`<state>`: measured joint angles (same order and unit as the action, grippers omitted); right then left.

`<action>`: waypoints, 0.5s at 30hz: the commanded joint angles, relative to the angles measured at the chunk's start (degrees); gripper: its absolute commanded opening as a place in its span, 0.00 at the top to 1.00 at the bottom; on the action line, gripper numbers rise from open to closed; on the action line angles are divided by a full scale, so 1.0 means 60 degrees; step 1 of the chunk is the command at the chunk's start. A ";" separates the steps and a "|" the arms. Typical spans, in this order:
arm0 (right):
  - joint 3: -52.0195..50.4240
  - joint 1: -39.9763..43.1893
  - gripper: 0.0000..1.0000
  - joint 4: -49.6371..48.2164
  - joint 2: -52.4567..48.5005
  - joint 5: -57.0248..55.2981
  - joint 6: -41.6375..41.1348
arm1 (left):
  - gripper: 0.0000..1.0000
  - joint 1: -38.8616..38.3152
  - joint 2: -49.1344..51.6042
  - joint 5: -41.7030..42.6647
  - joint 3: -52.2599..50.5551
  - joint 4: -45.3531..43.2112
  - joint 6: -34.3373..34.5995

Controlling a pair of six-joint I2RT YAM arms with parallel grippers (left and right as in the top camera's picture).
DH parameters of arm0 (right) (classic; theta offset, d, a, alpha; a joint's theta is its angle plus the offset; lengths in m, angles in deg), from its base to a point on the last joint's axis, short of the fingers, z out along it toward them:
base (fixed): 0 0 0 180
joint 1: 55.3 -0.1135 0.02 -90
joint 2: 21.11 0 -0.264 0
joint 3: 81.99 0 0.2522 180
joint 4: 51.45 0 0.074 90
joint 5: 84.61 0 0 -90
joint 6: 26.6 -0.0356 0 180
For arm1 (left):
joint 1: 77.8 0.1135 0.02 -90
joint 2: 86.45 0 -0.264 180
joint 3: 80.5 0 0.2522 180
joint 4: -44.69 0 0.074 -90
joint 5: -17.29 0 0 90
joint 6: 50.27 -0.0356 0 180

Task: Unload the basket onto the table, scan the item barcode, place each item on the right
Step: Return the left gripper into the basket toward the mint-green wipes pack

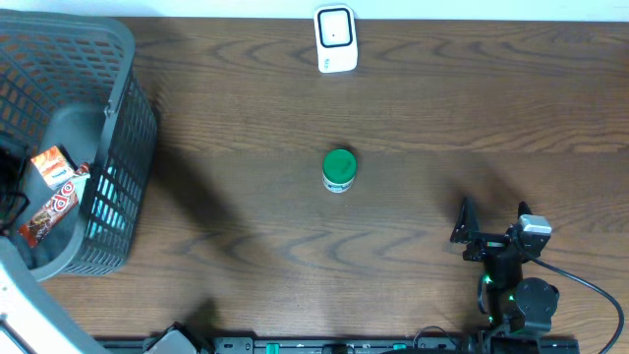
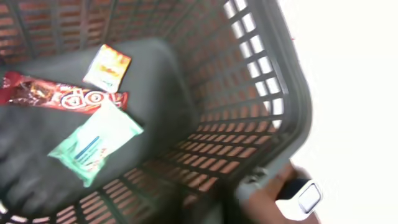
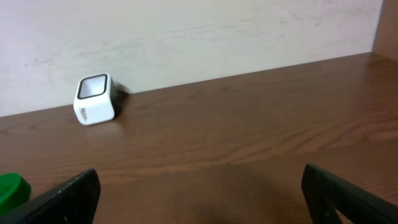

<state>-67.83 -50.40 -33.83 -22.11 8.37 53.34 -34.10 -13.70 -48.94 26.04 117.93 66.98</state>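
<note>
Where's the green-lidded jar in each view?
Overhead: green-lidded jar stands alone at the centre of the table.
Left wrist: not in it; only the basket, its packets and the white scanner.
Right wrist: green-lidded jar clipped by the lower left edge.
Shared landmark: white scanner, top centre overhead, left in right wrist.

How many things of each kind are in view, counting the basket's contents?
packets in the basket: 3 (orange packet, red bar wrapper, mint-green packet)
green-lidded jar: 1
white scanner: 1
grey basket: 1
Total: 6
</note>
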 commanded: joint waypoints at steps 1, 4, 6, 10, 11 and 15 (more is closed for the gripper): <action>-0.0015 -0.0069 0.01 0.0036 0.0040 -0.0018 -0.0098 | 0.39 -0.0011 -0.0109 -0.0452 -0.0058 0.0033 0.0076; -0.0015 -0.0069 0.01 0.0036 0.0040 -0.0015 -0.0098 | 0.16 -0.0011 0.0361 -0.1333 -0.0433 0.0200 0.0073; -0.0015 -0.0084 0.01 0.0036 0.0040 -0.0015 -0.0098 | 0.11 -0.0011 0.0809 -0.1676 -0.0718 0.0255 0.0011; -0.0015 -0.0084 0.01 0.0036 0.0040 -0.0018 -0.0098 | 0.09 -0.0011 0.1931 -0.1840 -0.1228 0.0262 -0.0659; -0.0015 -0.0084 0.01 0.0036 0.0040 -0.0015 -0.0098 | 0.09 -0.0011 0.2280 -0.1847 -0.1351 0.0262 -0.0863; -0.0015 -0.0084 0.01 0.0036 0.0040 -0.0015 -0.0098 | 0.09 -0.0007 0.3552 -0.2412 -0.1792 0.0248 -0.0973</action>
<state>-67.83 -50.40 -33.81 -22.11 8.37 53.34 -34.10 3.18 -59.15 17.18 119.05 63.61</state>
